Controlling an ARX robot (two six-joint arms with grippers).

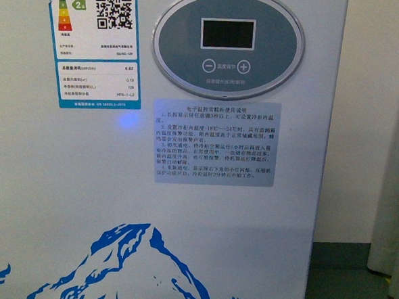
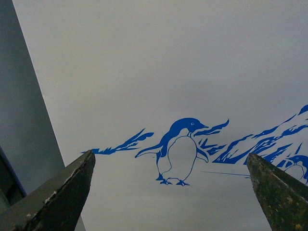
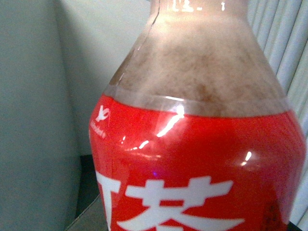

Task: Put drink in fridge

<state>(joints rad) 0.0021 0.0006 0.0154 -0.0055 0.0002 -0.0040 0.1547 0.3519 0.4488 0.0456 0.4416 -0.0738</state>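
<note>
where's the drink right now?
Only in the right wrist view: the drink fills the frame, close to that camera. The front and left wrist views face the fridge front, no drink in them.
</note>
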